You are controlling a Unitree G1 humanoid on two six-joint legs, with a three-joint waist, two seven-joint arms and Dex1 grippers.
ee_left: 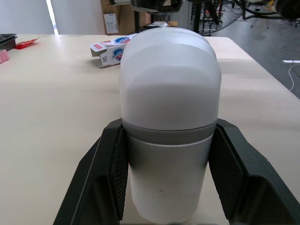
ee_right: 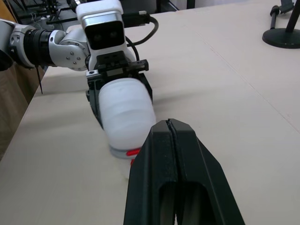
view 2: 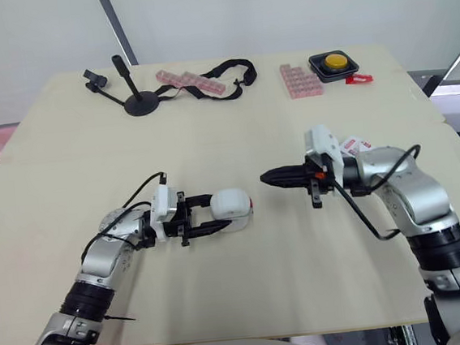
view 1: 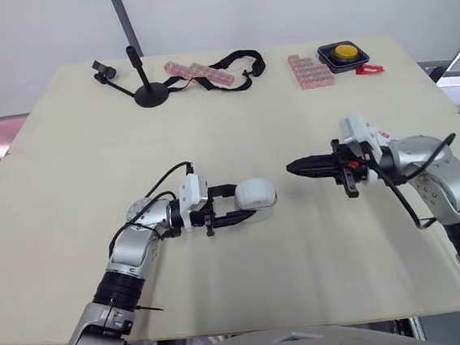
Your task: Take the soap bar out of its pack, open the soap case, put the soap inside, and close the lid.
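1. Your left claw (view 1: 245, 204) grips the soap case (view 1: 258, 193) by its sides, flat on the surface (view 1: 68, 180). Hold it firmly.
2. Your right claw (view 1: 293, 166), fingers pressed together, points at the red tab (ee_right: 133, 151) on the case's end, just apart. Push squarely, since the case may skid.
3. The case is smooth, rounded white plastic with a grey band. The cardboard soap pack (ee_left: 112, 49) lies by the right arm.

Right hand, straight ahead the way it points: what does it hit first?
Most likely the case, gripped in the left hand; the shut right hand points at its end across a gap. Height match is unclear.
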